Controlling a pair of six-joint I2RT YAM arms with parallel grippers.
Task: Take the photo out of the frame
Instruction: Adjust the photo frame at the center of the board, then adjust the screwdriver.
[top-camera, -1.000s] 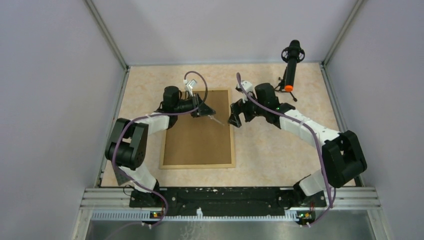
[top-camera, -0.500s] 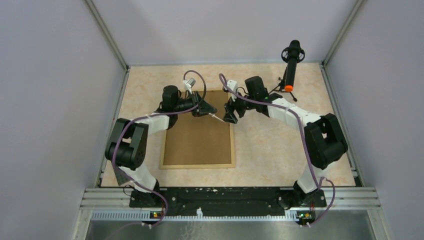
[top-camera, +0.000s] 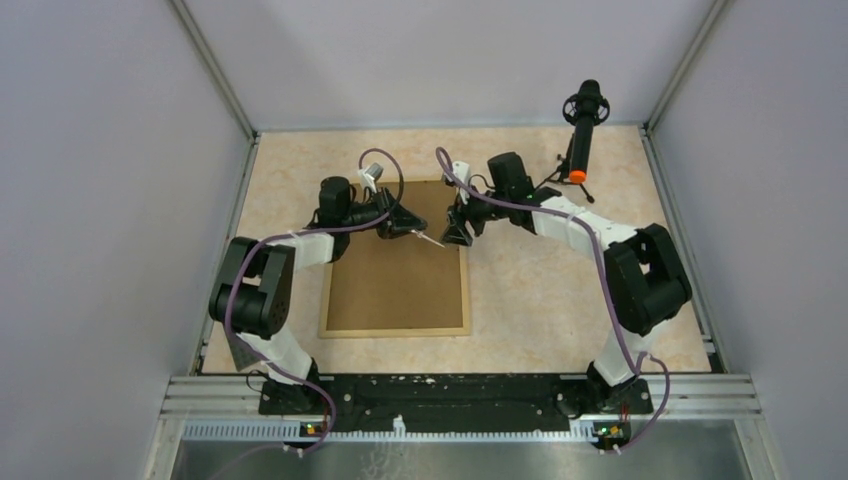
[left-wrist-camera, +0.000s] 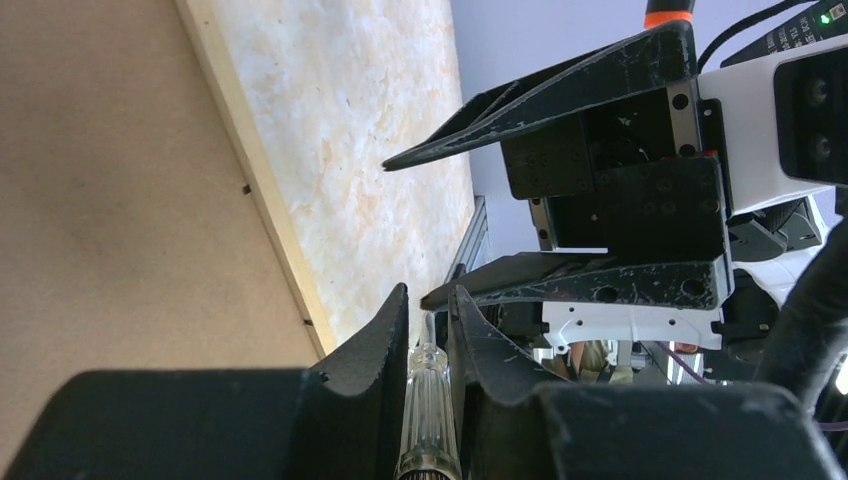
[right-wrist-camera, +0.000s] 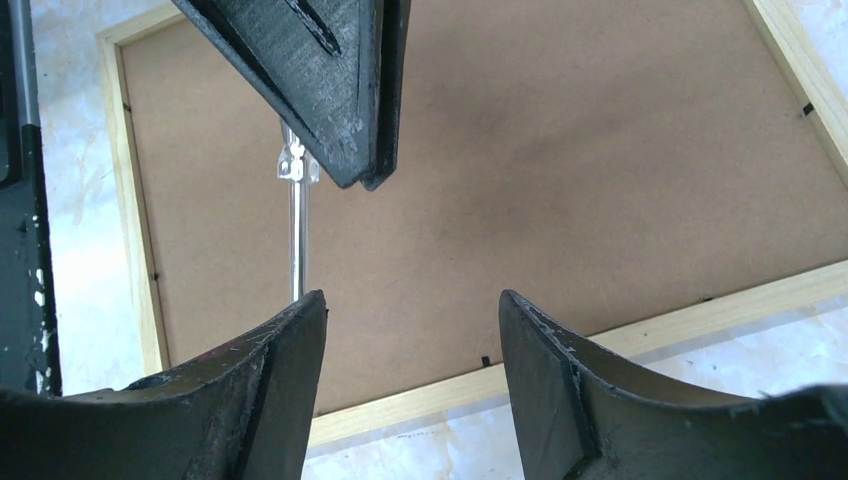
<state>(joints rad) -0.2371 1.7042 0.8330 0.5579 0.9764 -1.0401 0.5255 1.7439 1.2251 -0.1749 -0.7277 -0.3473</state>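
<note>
The frame (top-camera: 396, 329) lies face down on the table, its brown back (top-camera: 395, 280) up inside a light-wood rim (right-wrist-camera: 650, 318). The photo is hidden beneath that back. My left gripper (top-camera: 408, 226) hovers over the frame's far right part, shut on a screwdriver with a clear handle (left-wrist-camera: 428, 420). Its metal shaft (right-wrist-camera: 297, 240) points right, toward my right gripper (top-camera: 455, 228). The right gripper (right-wrist-camera: 410, 300) is open just past the shaft tip, above the frame's right edge, with nothing between its fingers. The left wrist view shows the left gripper (left-wrist-camera: 428, 295) close to the right gripper's fingers (left-wrist-camera: 560, 285).
A black microphone-like stand with an orange ring (top-camera: 580, 135) rises at the back right of the table. Grey walls enclose the table on three sides. A metal rail (top-camera: 460, 395) carries both arm bases along the near edge.
My right arm has swung left up to the screwdriver tip, and its jaws have narrowed. My left gripper, still holding the screwdriver, has shifted slightly left.
</note>
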